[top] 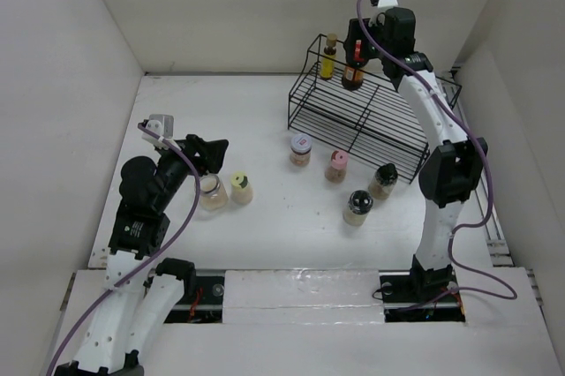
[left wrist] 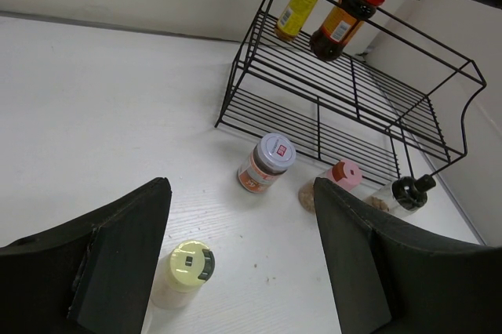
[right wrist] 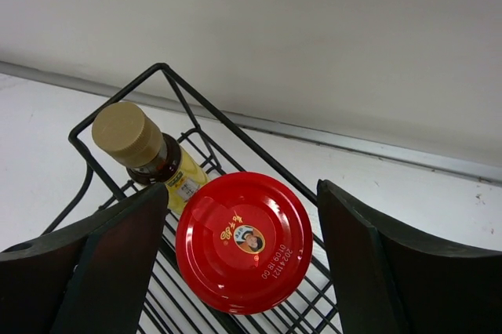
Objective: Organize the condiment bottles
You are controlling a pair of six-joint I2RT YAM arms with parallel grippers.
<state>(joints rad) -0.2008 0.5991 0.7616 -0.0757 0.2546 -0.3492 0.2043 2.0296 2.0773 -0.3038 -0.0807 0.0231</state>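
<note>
Over white walled table [top: 265,244]: left end effector [left wrist: 239,186] released; right end effector [right wrist: 241,189] released astride red-capped bottle [right wrist: 245,244].

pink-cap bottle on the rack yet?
No, the pink-capped bottle stands on the table, just in front of the rack.

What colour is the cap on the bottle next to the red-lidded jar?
Tan cap, clearest in the right wrist view.
</note>
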